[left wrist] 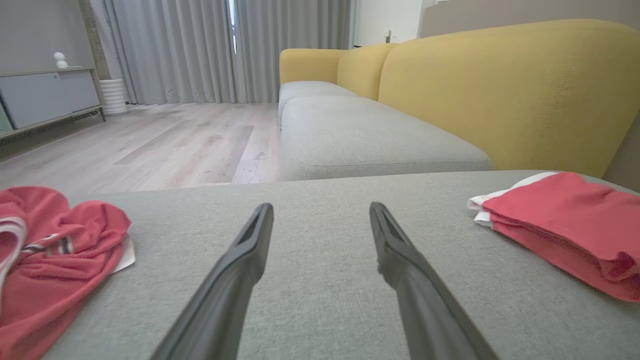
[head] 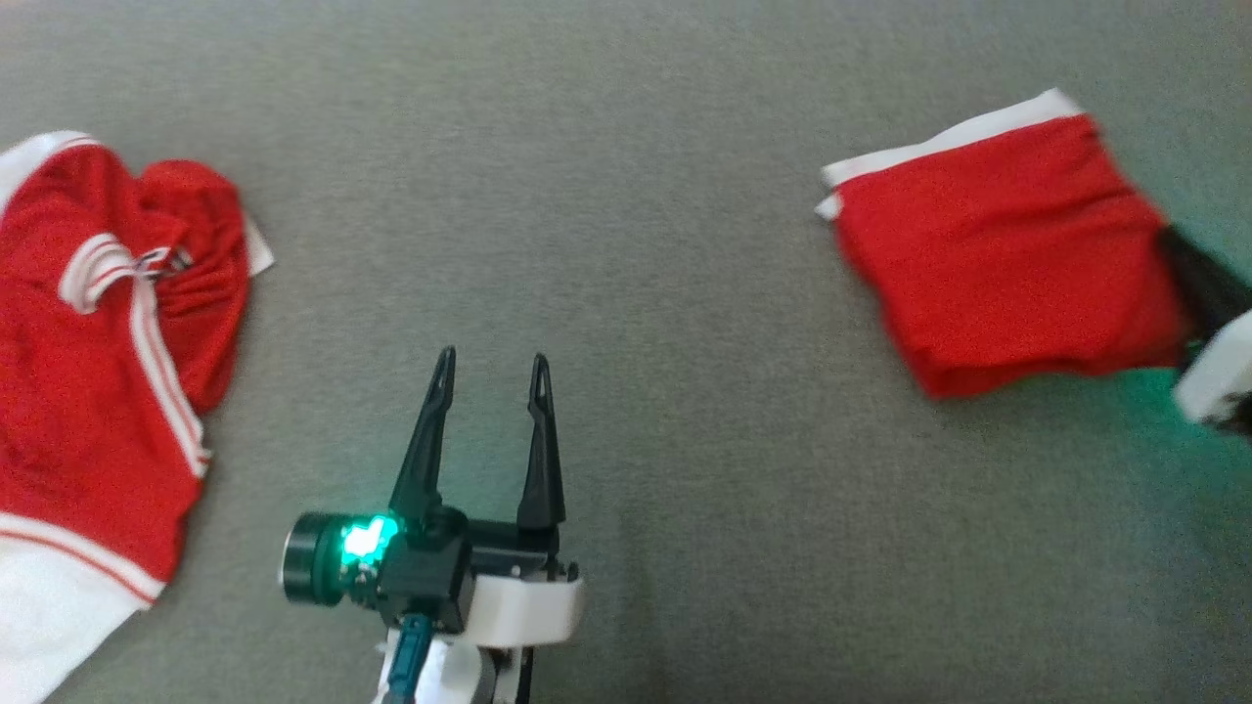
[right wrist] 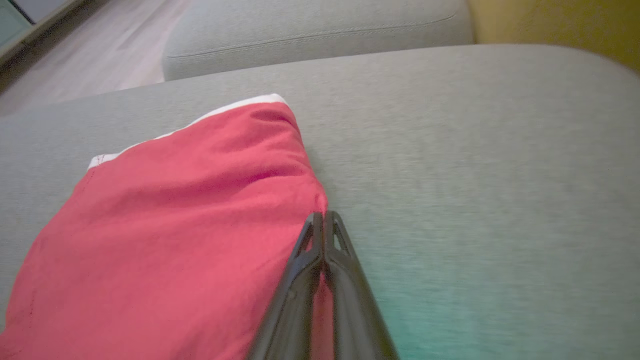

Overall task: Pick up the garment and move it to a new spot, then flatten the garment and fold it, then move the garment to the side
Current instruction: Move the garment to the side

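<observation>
The garment (head: 998,264) is a red piece with a white band, folded into a compact rectangle on the grey seat at the right. My right gripper (head: 1169,240) comes in from the right edge and is shut on the garment's right border. In the right wrist view the two fingers (right wrist: 324,216) are pressed together with red cloth (right wrist: 175,225) pinched between them. My left gripper (head: 492,367) hovers open over bare cushion at the lower middle, well left of the garment (left wrist: 565,225). Nothing lies between its fingertips (left wrist: 320,210).
A second red and white garment (head: 98,372) lies crumpled at the left edge of the seat (head: 626,147). The left wrist view shows the yellow backrest (left wrist: 500,90), another grey cushion (left wrist: 360,135), wooden floor (left wrist: 150,145) and a low sideboard (left wrist: 45,95).
</observation>
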### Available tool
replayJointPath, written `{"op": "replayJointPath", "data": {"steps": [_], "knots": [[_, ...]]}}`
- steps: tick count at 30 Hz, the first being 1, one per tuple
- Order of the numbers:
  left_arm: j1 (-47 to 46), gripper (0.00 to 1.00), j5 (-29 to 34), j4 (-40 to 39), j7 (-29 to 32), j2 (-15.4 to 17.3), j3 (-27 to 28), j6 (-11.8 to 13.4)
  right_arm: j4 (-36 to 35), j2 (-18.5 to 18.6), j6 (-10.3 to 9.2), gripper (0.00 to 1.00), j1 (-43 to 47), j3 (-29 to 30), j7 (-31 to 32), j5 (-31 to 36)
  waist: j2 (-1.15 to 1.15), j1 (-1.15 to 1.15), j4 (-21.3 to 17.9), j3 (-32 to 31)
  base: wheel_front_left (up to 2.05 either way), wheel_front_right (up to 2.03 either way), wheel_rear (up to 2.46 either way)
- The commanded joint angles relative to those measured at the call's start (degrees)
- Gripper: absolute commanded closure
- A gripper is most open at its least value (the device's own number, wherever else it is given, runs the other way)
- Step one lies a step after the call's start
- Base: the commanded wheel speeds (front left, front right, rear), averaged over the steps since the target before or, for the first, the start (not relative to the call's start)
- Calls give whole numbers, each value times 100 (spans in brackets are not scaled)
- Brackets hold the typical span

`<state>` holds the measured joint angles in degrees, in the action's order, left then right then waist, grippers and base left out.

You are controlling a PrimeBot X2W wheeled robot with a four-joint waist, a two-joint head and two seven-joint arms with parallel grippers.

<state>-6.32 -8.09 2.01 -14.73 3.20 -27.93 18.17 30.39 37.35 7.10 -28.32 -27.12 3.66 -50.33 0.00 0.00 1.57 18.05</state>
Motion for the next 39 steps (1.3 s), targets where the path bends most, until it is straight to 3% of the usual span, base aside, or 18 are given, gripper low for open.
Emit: {"op": "replayJointPath", "data": {"steps": [1, 8, 15, 23, 24, 25, 30, 39], "knots": [[-227, 0, 40, -185, -27, -32, 133, 0, -90, 476, 39, 100, -77, -51, -123, 3, 0, 0, -243, 244, 0, 0, 0], [-675, 0, 231, -98, -27, -32, 83, -123, 246, 1271, 39, 100, -432, 56, -335, 74, 0, 0, -617, 803, 0, 0, 0], [-1023, 0, 388, 33, -27, -32, 28, -230, 690, 1583, 39, 100, -872, 137, -521, 188, 0, 0, -850, 1165, 0, 0, 0], [-1266, 0, 469, 175, -27, -32, -30, -305, 1282, 1593, 39, 100, -1318, 261, -656, 347, 0, 0, -1004, 1343, 0, 0, 0], [-1284, 0, 467, 190, -27, -32, -38, -309, 1351, 1587, 39, 84, -1351, 250, -689, 424, 0, 0, -1008, 1340, 0, 0, 0], [-1301, 0, 462, 207, -27, -32, -46, -315, 1423, 1579, 39, 0, -1396, 247, -774, 543, 0, 0, -1010, 1327, 0, 0, 0], [-1280, 0, 422, 255, -27, -32, -52, -328, 1701, 1260, 39, 0, -1614, 291, -1537, 1280, 0, 0, -945, 1012, 0, 0, 0], [-639, 0, 139, 293, -27, -32, 80, -267, 1238, -37, 39, 0, -783, 249, -1859, 1864, 0, 0, -647, -189, 0, 0, 0]]}}
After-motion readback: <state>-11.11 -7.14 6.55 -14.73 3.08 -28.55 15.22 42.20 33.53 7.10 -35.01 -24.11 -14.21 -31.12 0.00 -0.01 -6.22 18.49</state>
